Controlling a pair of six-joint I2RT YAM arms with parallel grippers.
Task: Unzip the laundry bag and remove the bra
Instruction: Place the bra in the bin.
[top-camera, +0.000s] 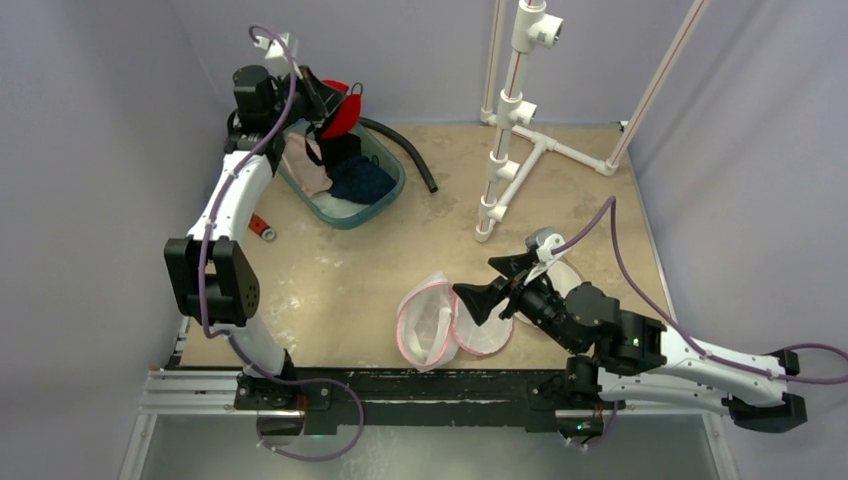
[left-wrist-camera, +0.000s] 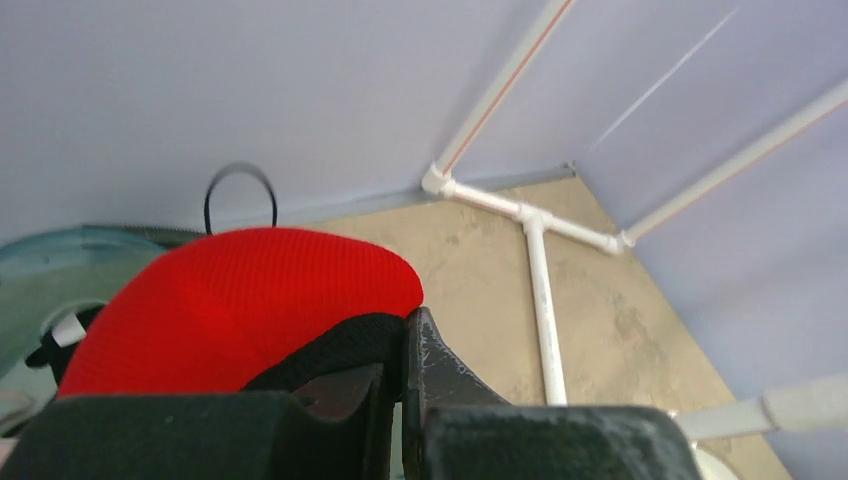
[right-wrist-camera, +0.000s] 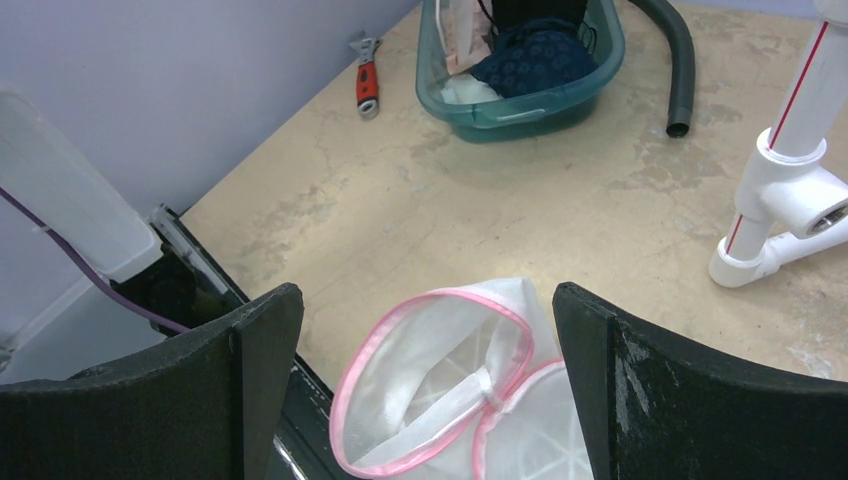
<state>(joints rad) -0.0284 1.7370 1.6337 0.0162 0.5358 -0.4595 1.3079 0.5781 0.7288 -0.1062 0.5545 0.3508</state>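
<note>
The white mesh laundry bag (top-camera: 440, 322) with pink trim lies unzipped near the table's front edge, its mouth gaping; it also fills the lower part of the right wrist view as the laundry bag (right-wrist-camera: 450, 385). The red and black bra (top-camera: 341, 110) hangs above the teal basket (top-camera: 392, 192) at the back left, pinched by my left gripper (top-camera: 318, 100), which is shut on it. In the left wrist view the bra (left-wrist-camera: 240, 305) bulges over the closed fingertips of the left gripper (left-wrist-camera: 408, 335). My right gripper (top-camera: 497, 282) hovers open well above the bag, nothing between its fingers (right-wrist-camera: 262, 350).
The teal basket (right-wrist-camera: 520, 105) holds dark blue, pink and white garments. A black hose (top-camera: 405, 150) curves beside it. A small red tool (top-camera: 262, 227) lies at the left. A white PVC pipe stand (top-camera: 510, 130) rises at the back right.
</note>
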